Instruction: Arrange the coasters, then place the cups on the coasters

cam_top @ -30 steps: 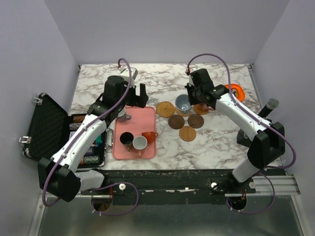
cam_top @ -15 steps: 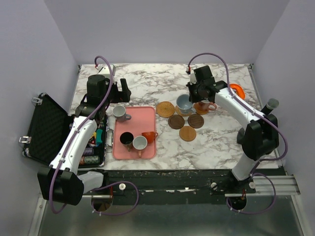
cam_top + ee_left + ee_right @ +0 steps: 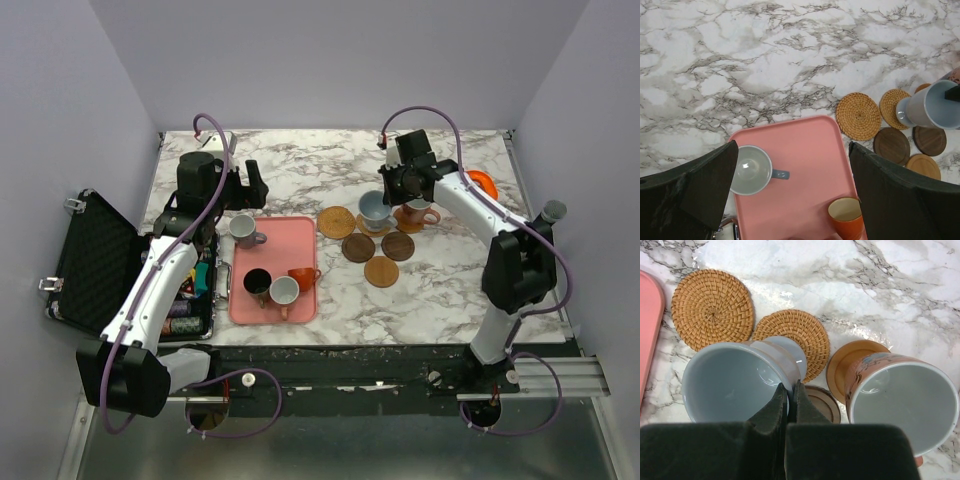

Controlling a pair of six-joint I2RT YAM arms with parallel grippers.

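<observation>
My right gripper (image 3: pixel 790 389) is shut on the rim of the pale blue cup (image 3: pixel 735 382), one finger inside and one outside. The cup's base is over the edge of a woven coaster (image 3: pixel 797 337); I cannot tell if it touches. Beside it the pink cup (image 3: pixel 900 400) stands on a light wooden coaster (image 3: pixel 850 360). Another woven coaster (image 3: pixel 337 222), two dark coasters (image 3: pixel 358 247) (image 3: pixel 398 246) and a light one (image 3: pixel 381 271) lie bare. My left gripper (image 3: pixel 792 150) hangs open above the tray's far end, where a grey cup (image 3: pixel 751 170) stands. Black (image 3: pixel 258 282), grey-white (image 3: pixel 284 291) and orange (image 3: pixel 303 277) cups stand near the tray's near edge.
The flat pink tray (image 3: pixel 285 240) lies left of the coasters. An open black case (image 3: pixel 95 255) with small items sits off the table's left edge. An orange ring (image 3: pixel 480 183) lies at the right, beyond the pink cup. A black post (image 3: pixel 550 212) stands by the right edge.
My left gripper has drawn back to the left and then stayed still. The right arm has shifted slightly with the blue cup in its grip.
</observation>
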